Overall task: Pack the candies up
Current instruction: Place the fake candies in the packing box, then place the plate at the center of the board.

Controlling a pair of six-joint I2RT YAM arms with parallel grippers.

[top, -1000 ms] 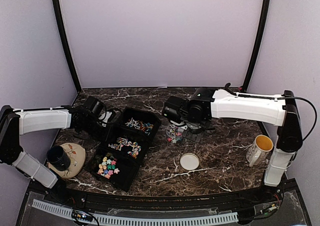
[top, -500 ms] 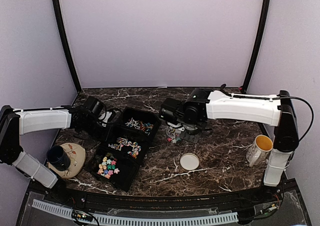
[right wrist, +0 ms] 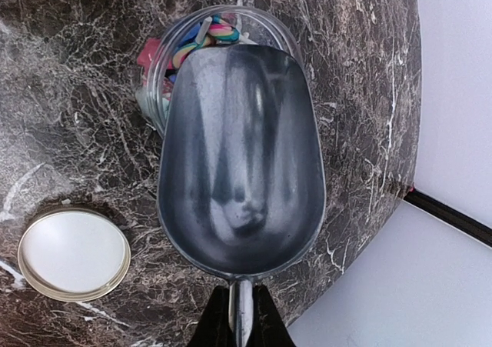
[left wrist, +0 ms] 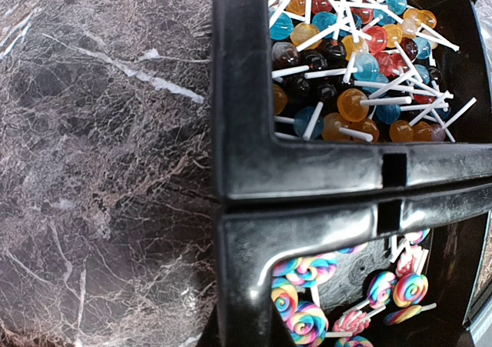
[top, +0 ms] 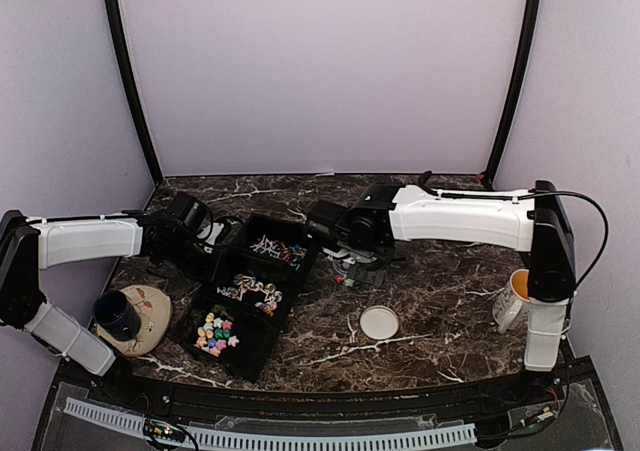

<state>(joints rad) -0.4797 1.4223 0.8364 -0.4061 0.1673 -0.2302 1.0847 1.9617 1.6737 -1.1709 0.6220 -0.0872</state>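
A black three-part tray (top: 228, 267) holds the candies: round lollipops (left wrist: 346, 55) at the far end, rainbow swirl lollipops (left wrist: 306, 318) in the middle, pastel star pieces (top: 216, 331) nearest. My left gripper (top: 205, 241) is shut on the tray's left wall (left wrist: 246, 231); its fingers barely show at the bottom of the left wrist view. My right gripper (right wrist: 243, 305) is shut on the handle of an empty metal scoop (right wrist: 242, 155). The scoop hangs over a glass jar (right wrist: 160, 70) with a few candies (right wrist: 204, 33) inside, just right of the tray (top: 347, 269).
The jar's round lid (top: 379, 322) lies flat on the marble in front of the jar. A white and yellow mug (top: 520, 297) stands at the right edge. A dark cup on a patterned plate (top: 150, 316) sits at the near left. The back wall is well behind the jar.
My right arm has swung left with the scoop, which now covers most of the jar. The left arm and the tray have not moved.
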